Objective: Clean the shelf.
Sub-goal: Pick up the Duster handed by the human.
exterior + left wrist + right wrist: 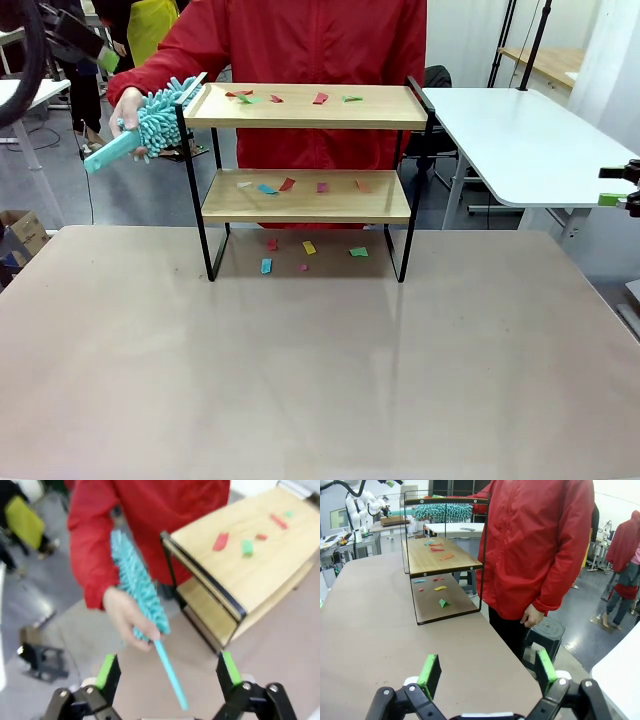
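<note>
**Table ready, duster offered**

Grey table (320, 380) carries the shelf (305, 207) at its far edge, paper scraps (320, 98) on both boards. Left gripper (167, 666) and right gripper (487, 670) gape wide, empty. A person's hand (127, 106) offers a duster (162, 115); a mistimed grab could nip that hand or drop it.

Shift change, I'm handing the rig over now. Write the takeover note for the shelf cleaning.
Left gripper: jaws open, empty. Right gripper: jaws open, empty.
Person's hand holds the duster beside the shelf's left end, handle toward the left gripper.
Paper scraps lie on both boards and on the table underneath.
Done: nothing swept. To do: take the duster, clear the scraps.
</note>
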You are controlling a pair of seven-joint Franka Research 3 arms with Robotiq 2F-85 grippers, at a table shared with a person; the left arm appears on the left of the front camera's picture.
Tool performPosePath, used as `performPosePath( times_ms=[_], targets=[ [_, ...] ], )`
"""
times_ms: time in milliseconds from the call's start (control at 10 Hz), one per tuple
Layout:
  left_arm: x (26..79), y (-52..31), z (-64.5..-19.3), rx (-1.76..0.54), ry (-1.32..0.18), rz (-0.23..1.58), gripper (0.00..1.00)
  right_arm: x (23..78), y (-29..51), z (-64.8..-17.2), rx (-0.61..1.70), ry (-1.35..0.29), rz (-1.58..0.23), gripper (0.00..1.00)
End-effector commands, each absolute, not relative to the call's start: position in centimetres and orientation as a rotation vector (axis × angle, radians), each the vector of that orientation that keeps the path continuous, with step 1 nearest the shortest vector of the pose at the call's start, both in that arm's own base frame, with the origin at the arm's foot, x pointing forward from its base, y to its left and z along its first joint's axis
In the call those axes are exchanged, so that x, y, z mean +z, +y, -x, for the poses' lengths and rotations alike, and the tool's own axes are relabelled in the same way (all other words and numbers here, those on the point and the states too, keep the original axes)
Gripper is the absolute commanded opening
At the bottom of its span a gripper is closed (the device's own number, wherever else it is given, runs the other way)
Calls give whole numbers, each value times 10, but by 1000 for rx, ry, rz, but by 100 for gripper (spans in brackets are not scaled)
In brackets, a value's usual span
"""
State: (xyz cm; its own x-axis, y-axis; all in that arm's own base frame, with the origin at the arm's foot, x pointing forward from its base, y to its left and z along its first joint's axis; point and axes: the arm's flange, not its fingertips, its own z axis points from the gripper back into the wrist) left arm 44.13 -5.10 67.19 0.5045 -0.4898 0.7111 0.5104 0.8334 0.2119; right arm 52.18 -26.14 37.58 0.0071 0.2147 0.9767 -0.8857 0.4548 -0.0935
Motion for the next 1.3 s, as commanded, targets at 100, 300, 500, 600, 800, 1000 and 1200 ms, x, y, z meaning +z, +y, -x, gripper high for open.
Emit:
performPosePath(
  times_ms=[100, 300, 500, 600, 800, 1000, 1200],
  targets=[
    [680, -71, -437, -571, -684, -23, 100, 378, -258, -522, 979, -1277, -684, 100],
    [656, -67, -441, -509, -653, -71, 100, 378, -258, -522, 979, -1277, -684, 100],
    [637, -53, -438, -453, -670, -91, 100, 378, -258, -522, 979, -1277, -684, 100],
    [653, -67, -441, -525, -651, -71, 100, 378, -258, -522, 979, -1277, -684, 100],
    [653, -67, -441, -525, -651, -71, 100, 378, -258, -522, 979, -1277, -684, 100],
    [632, -64, -445, -480, -691, -52, 100, 378, -258, -522, 979, -1277, -684, 100],
    [615, -59, -451, -421, -706, -15, 100, 378, -258, -522, 979, -1277, -684, 100]
  ],
)
